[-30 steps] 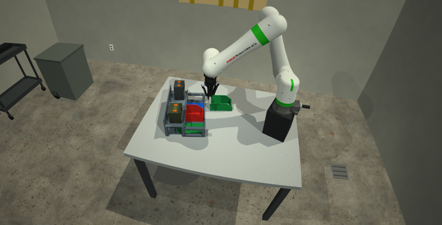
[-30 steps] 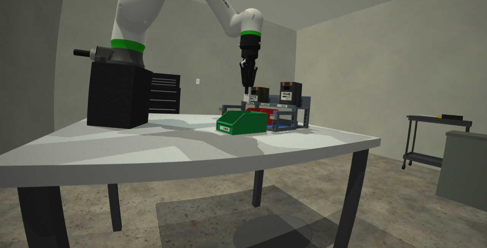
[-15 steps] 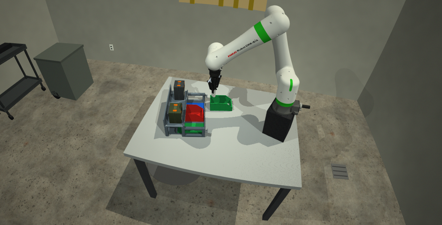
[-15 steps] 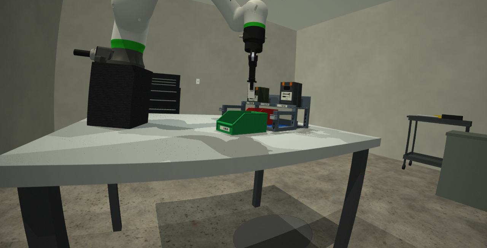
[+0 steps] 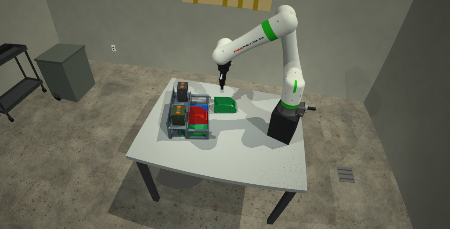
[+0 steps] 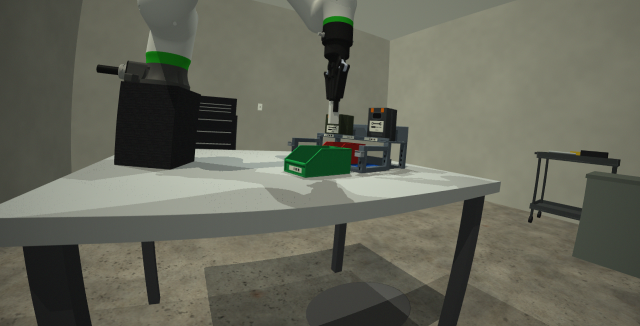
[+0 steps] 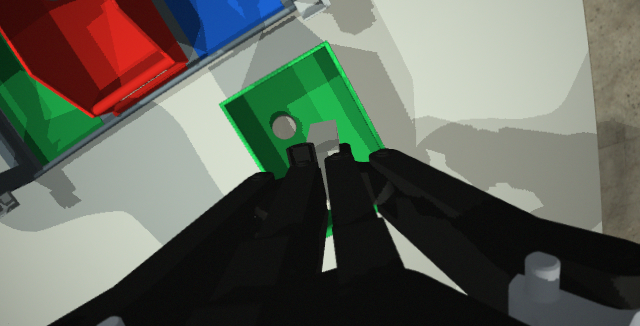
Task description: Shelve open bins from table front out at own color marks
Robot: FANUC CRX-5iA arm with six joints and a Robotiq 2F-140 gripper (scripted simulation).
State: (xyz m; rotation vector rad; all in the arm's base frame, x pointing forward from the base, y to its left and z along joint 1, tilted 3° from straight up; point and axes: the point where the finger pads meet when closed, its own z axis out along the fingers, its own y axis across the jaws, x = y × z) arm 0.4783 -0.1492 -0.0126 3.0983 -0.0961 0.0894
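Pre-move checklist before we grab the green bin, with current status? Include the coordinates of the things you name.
1. Jaws point(image 5: 222, 88) point(image 6: 333, 120) free of any load: not ok, shut on a light grey piece.
2. Jaws opened for a grasp: not ok.
3. Green bin point(image 5: 224, 106) point(image 6: 328, 161) point(image 7: 350, 98) level on the table: ok.
4. Part point(image 7: 284, 127) inside the green bin: ok, one round part visible.
5. Green mark point(image 5: 197, 126) point(image 7: 40, 111) fully free of the red bin point(image 5: 197, 116) point(image 6: 353, 148) point(image 7: 120, 41): cannot tell, the bin hides its edge in the wrist view.
6. Red bin released: ok.
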